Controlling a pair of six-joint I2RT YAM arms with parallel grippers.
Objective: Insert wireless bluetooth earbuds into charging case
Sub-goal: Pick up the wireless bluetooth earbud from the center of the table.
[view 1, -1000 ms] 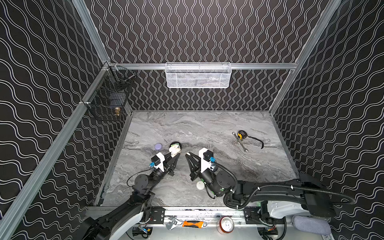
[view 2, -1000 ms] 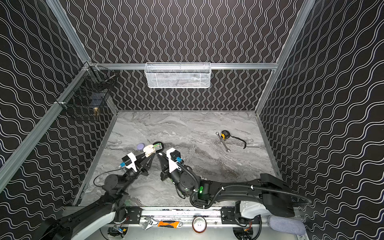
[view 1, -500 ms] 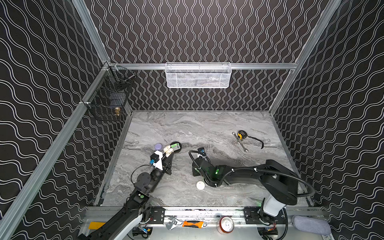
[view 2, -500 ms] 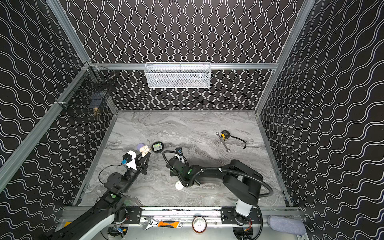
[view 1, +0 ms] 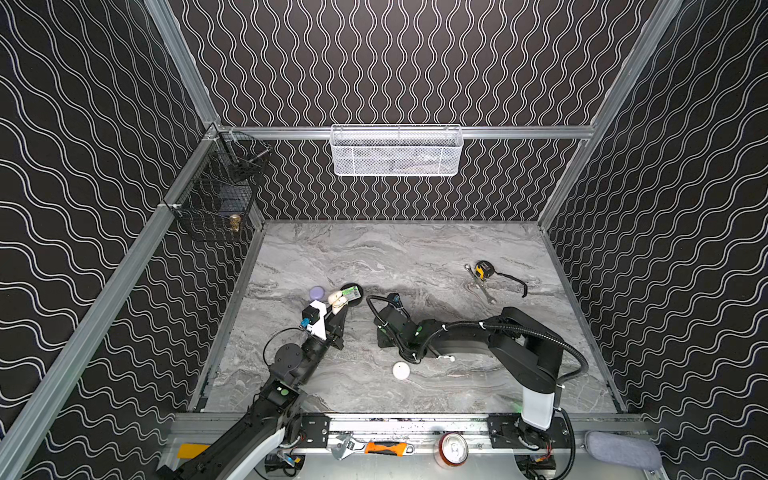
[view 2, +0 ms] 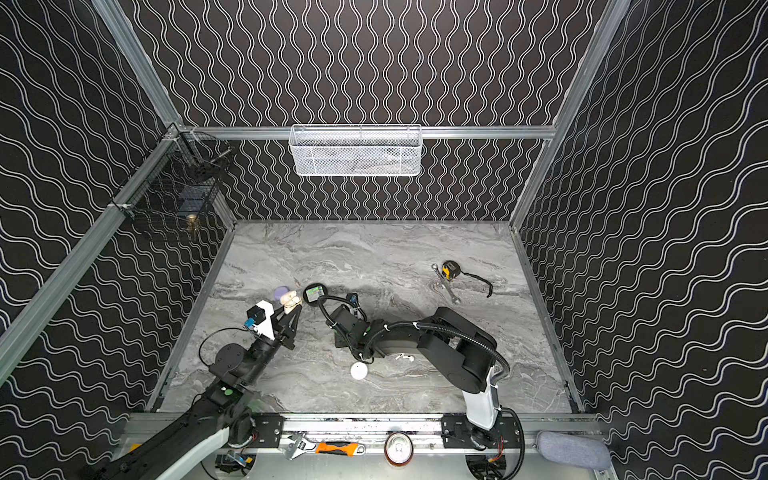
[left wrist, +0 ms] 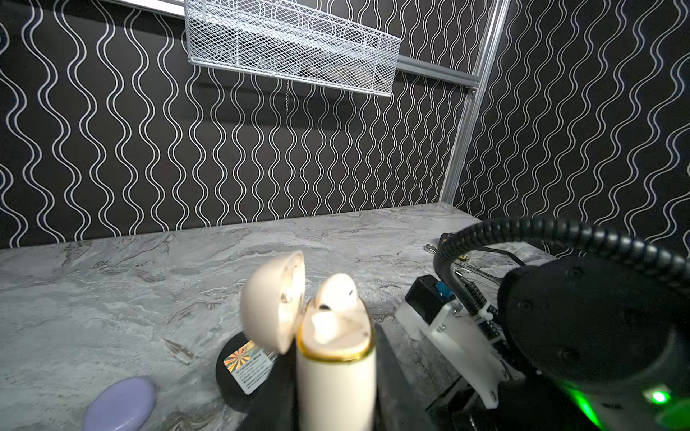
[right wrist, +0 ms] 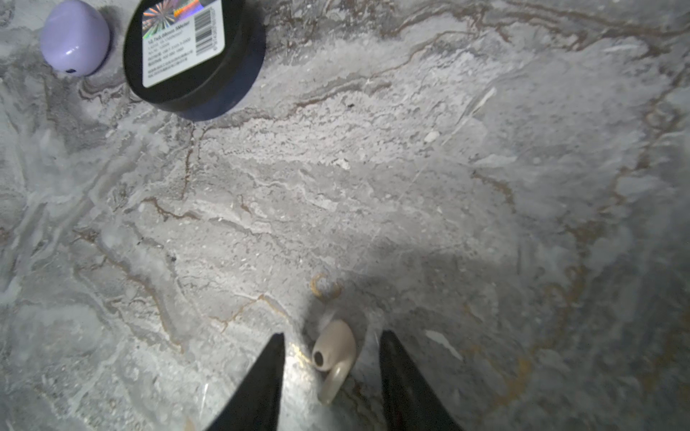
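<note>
My left gripper (left wrist: 334,367) is shut on an upright cream charging case (left wrist: 336,388), held near the table's left side in both top views (view 1: 336,301). The lid (left wrist: 272,302) is flipped open. One cream earbud (left wrist: 336,291) sits in the case. My right gripper (right wrist: 332,334) is low over the table with its jaws open. Another cream earbud (right wrist: 334,354) lies on the marble between its fingers, touching neither. In a top view the right wrist (view 1: 395,326) hides those fingers. A white earbud pair (view 2: 405,356) lies beside the right arm.
A lilac case (view 1: 317,293) and a black round puck with a label (view 1: 352,293) lie just behind the left gripper. A white round case (view 1: 401,370) sits near the front. A tape measure (view 1: 482,270) and wrench (view 1: 484,289) lie back right. Two wire baskets (view 1: 395,151) (view 1: 216,195) hang on the walls.
The right arm has come down from a raised pose to the table, and its jaws have opened around the cream earbud. The left gripper has barely shifted with the case.
</note>
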